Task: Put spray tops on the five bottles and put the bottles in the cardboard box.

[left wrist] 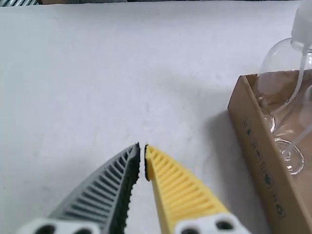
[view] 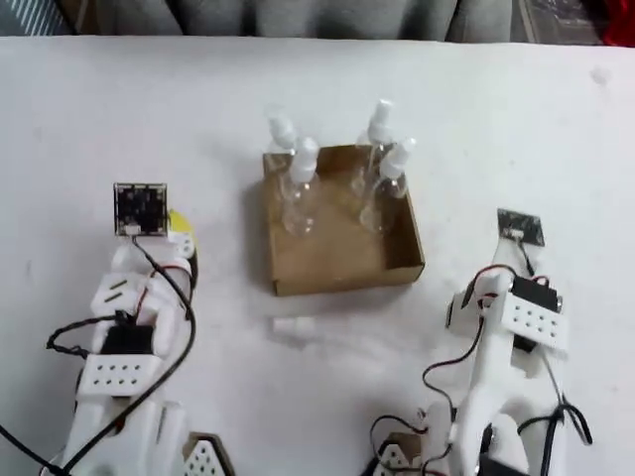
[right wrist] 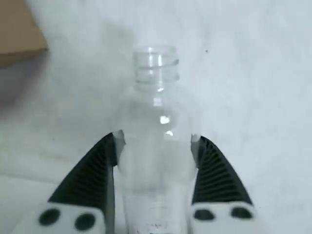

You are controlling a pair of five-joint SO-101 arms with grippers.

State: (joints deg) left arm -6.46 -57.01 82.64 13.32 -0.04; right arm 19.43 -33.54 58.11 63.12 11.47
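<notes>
Right end effector (right wrist: 156, 141) has its two black fingers clamped on the sides of a clear plastic bottle (right wrist: 156, 97). The bottle has no spray top on it, just the bare threaded neck pointing away from the wrist, low over the white table (view: 446, 109). A corner of the cardboard box (view: 342, 276) sits off to one side of it.

Left end effector (left wrist: 142, 148) is pretty much closed with nothing in it, the grey and yellow fingertips almost touching. It's just above bare table, near the box's side wall.

The box is mid-table between the two arms. Four bottles with spray tops (view: 300, 183) stand upright in its far half.

There's also a pale blurry thing (view: 298, 327) on the table just in front of the box. Can't tell what it is.
</notes>
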